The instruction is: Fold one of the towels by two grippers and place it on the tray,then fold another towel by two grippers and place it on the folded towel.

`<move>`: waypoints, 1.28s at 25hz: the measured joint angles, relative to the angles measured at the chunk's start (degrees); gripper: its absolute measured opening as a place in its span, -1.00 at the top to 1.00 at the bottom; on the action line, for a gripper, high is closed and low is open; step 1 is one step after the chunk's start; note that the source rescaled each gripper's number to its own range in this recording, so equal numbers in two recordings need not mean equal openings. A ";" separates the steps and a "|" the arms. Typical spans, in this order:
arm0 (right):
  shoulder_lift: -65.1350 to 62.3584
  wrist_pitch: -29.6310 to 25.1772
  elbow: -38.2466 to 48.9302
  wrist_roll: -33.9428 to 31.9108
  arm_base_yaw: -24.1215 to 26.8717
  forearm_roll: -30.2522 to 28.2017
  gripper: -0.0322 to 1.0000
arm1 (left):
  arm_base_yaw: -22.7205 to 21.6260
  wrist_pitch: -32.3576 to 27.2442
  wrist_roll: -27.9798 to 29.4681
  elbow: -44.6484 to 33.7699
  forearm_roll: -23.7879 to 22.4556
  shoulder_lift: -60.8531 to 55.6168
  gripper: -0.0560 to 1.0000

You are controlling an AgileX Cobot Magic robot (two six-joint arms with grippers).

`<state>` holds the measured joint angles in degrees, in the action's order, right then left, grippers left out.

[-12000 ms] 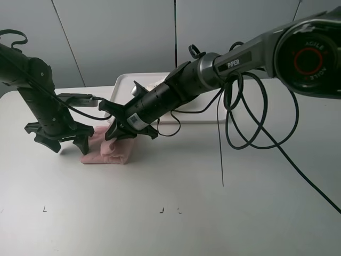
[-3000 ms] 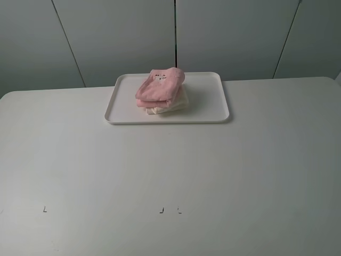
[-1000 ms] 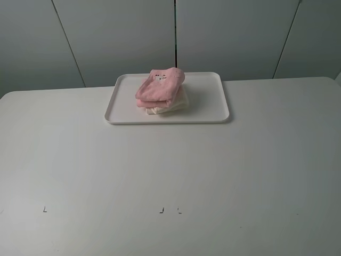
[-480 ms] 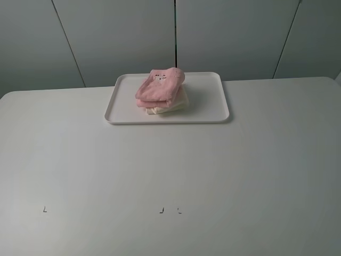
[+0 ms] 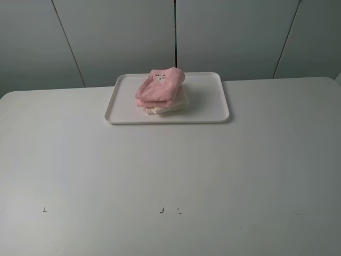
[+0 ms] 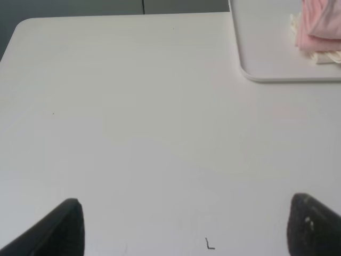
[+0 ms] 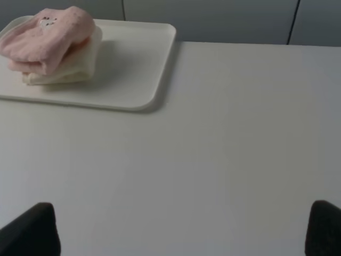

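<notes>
While your left gripper (image 6: 184, 226) and right gripper (image 7: 181, 229) both stand spread wide and empty over bare table (image 5: 170, 176), the towels lie well apart from them: the fluffy pink towel (image 5: 159, 86) folded atop the cream towel (image 5: 169, 106), on the smooth white round-cornered tray (image 5: 210, 106).

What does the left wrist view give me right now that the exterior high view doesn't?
Only the left wrist view shows the left gripper: its two black fingertips stand wide apart, open and empty, above bare table. Only the exterior high view shows the whole white tray, all four corners, and neither arm appears in it. Both show the folded pink towel stacked on the folded cream towel on the tray, the white table, and a small L-shaped mark on it.
</notes>
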<state>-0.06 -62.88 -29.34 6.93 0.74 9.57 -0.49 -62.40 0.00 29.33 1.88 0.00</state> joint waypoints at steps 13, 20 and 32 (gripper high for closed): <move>0.00 0.00 0.00 1.58 1.37 -1.26 -1.00 | 0.00 0.00 0.00 0.00 0.00 0.00 -0.96; 0.00 0.00 0.00 1.68 1.37 -1.26 -1.00 | 0.00 0.00 0.00 0.00 0.00 0.00 -0.96; 0.00 0.00 0.00 1.68 1.37 -1.26 -1.00 | 0.00 0.00 0.00 0.00 0.00 0.00 -0.96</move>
<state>-0.06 -62.88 -29.34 8.61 2.11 8.31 -0.49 -62.40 0.00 29.33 1.88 0.00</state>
